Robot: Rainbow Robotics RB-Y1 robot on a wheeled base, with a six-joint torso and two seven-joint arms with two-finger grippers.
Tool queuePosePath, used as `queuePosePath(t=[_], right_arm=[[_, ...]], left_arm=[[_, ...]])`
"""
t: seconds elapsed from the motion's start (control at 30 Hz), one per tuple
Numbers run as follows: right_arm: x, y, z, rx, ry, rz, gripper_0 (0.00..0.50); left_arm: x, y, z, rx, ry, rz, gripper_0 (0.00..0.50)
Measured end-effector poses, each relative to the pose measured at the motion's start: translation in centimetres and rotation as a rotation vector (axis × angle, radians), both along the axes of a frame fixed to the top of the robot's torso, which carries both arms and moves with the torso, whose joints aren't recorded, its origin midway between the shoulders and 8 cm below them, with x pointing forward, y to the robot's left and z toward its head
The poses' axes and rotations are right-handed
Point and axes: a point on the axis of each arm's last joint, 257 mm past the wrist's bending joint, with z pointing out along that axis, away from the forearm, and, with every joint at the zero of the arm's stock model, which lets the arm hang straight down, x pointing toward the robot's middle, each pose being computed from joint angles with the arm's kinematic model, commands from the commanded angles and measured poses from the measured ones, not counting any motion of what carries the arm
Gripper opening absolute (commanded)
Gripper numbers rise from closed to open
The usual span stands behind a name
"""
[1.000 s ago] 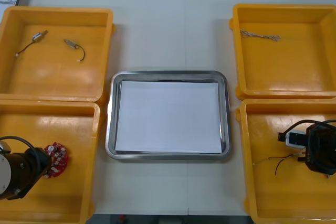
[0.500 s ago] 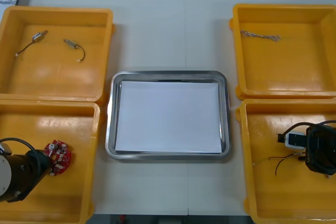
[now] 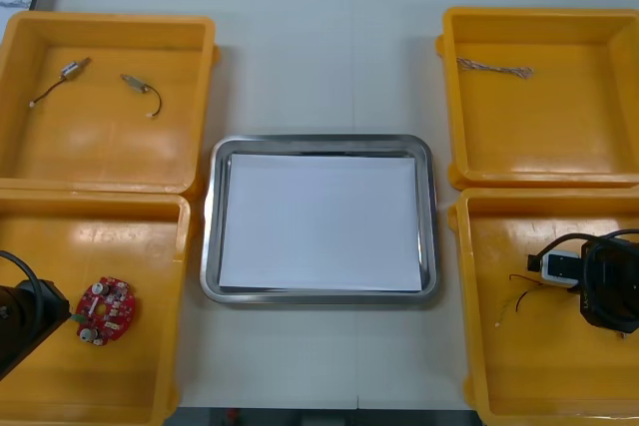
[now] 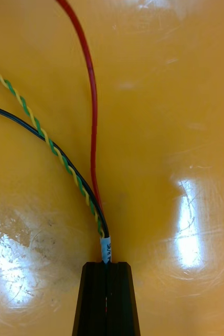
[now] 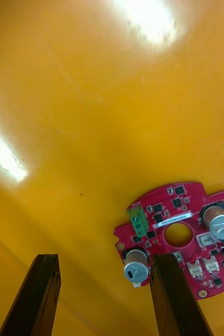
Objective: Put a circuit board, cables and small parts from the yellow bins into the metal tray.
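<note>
Wrist views: left end effector (image 5: 105, 258) spread by board (image 5: 156, 231); right end effector (image 4: 107, 265) pinches cables (image 4: 93, 131).

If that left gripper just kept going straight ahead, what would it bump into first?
Most likely the bare floor of the yellow bin, ahead between the fingers of the open left gripper. The red circuit board lies by one finger, which might clip its edge; depth is unclear.
</note>
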Motion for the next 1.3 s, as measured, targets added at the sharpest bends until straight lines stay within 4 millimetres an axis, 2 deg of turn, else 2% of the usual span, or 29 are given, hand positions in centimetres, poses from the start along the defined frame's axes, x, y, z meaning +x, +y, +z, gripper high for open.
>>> queuePosePath(t=[0.23, 0.43, 0.53, 0.67, 0.93, 1.07, 1.3], right_arm=[[-0.1, 0.1, 0.0, 0.001, 0.007, 0.001, 0.000], [-0.7, 0.4, 0.1, 0.010, 0.045, 0.005, 0.000], [-1.1, 0.4, 0.6, 0.012, 0.061, 0.006, 0.000], [-1.7, 0.4, 1.6, 0.025, 0.081, 0.002, 0.000], [-2.8, -0.2, 3.4, 0.083, 0.123, -0.030, 0.000], [-3.1, -0.7, 4.5, 0.099, 0.133, -0.044, 0.000], [-4.4, -1.4, 6.9, 0.097, 0.166, -0.104, 0.000]], left_arm=[[1.8, 1.2, 3.0, 0.053, -0.034, -0.032, 0.500], [3.8, 1.2, 5.8, 0.092, -0.089, -0.084, 0.500], [4.5, 0.6, 6.8, 0.105, -0.106, -0.148, 0.500], [5.0, -0.8, 7.5, 0.132, -0.102, -0.339, 0.500], [6.8, -4.0, 9.6, 0.302, -0.104, -0.866, 0.500], [7.5, -5.0, 10.5, 0.320, -0.118, -0.925, 0.500], [8.2, -5.4, 12.1, 0.375, -0.125, -1.029, 0.500]])
